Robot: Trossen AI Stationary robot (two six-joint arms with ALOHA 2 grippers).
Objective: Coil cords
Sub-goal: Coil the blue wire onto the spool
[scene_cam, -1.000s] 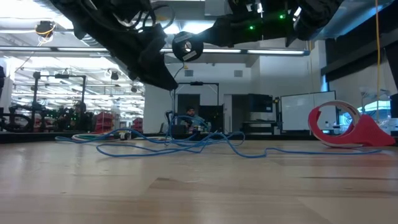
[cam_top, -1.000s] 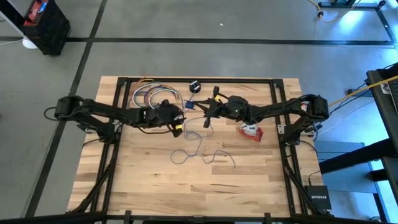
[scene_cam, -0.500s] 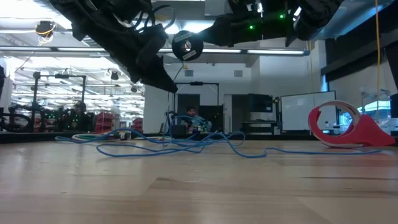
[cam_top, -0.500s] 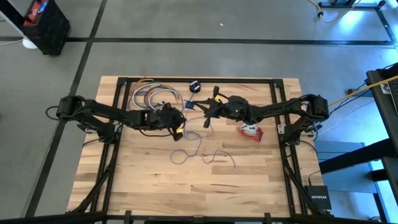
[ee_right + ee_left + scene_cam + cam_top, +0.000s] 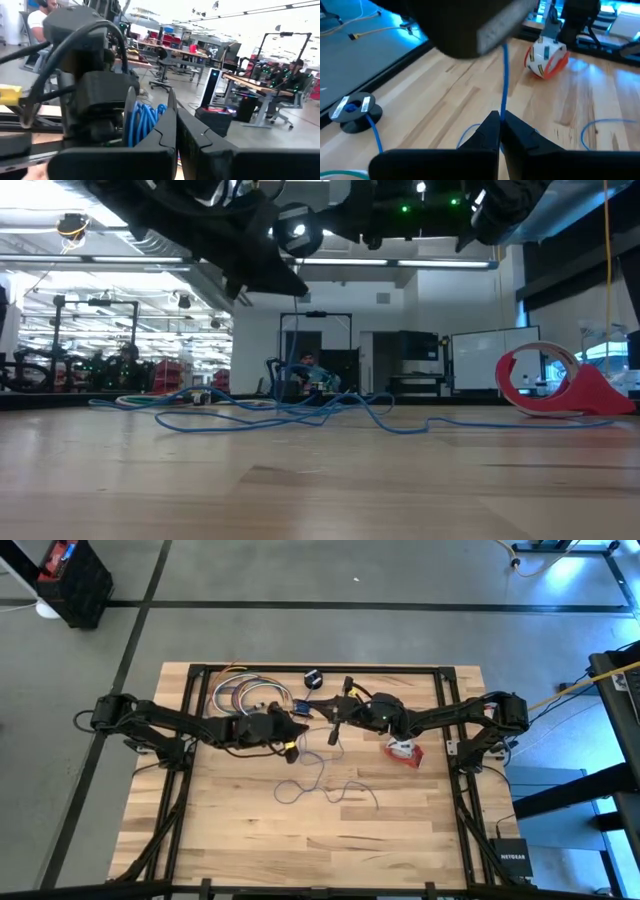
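Nearest us, the front of the wooden surface (image 5: 230, 830) carries only the loose tail of the bluish cord (image 5: 325, 788), which wanders in slack loops across the middle of the boards. To the right of those loops, and a little farther back, the red-and-white tape dispenser lies on the surface, apart from the cord and below the right arm.

Above the cord's loops the two arms meet over the centre of the surface. The left tool (image 5: 499, 119) has its fingers closed on the cord, pinching one thin strand. From there the strand runs straight up to the right arm's fingers and, on the other side, hangs down to the slack on the boards. The right tool (image 5: 175, 117) sits just beside the left one, also closed, with a small coil of the same blue cord gathered at its fingers. Both tools are lifted clear of the surface.

Farther back, near the far edge, the small black round puck (image 5: 313, 678) rests flat on the wood with the cord's end joined to it. To its left we see a pile of pale looped wires (image 5: 243, 695).

Beyond the surface lies an open workshop room, where a person (image 5: 37, 19) sits at a desk.
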